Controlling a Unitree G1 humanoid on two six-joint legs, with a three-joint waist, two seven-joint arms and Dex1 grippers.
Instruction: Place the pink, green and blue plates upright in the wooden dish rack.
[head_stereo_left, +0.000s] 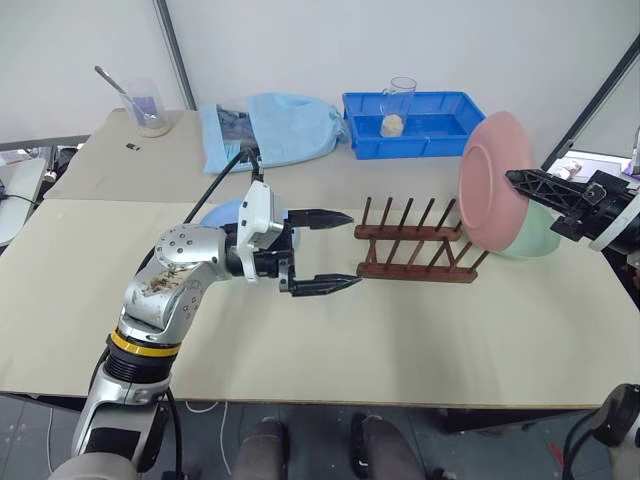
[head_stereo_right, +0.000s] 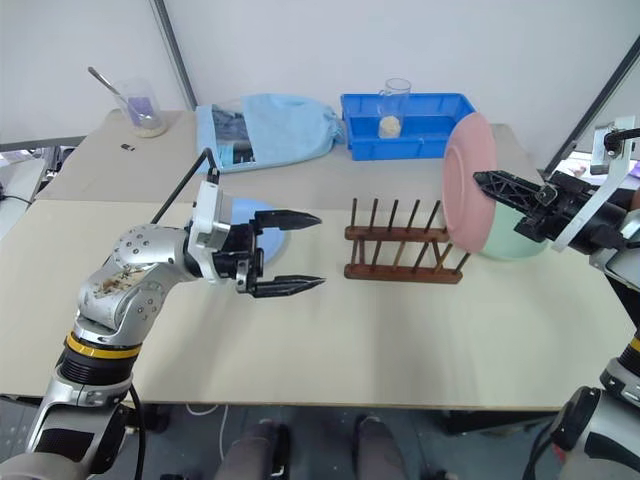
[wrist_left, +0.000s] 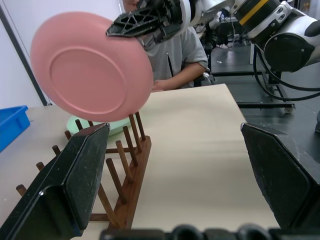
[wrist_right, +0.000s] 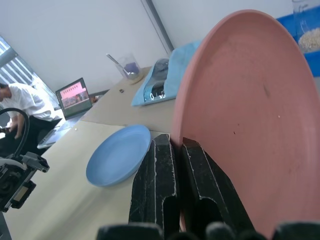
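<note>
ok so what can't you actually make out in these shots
- Blue plate: in the eye views, mostly hidden behind the left gripper, which is open.
- Green plate: largely covered by the pink plate that the right gripper is shut on; it cannot be told whether the two touch.
- Contents of the light blue bag: too small to identify.
- What is in the cup in the blue tray: too small.

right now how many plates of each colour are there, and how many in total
pink plate: 1, on edge in the right gripper fingers by the wooden dish rack
green plate: 1, on the table behind the pink one
blue plate: 1, flat on the table
total: 3
</note>
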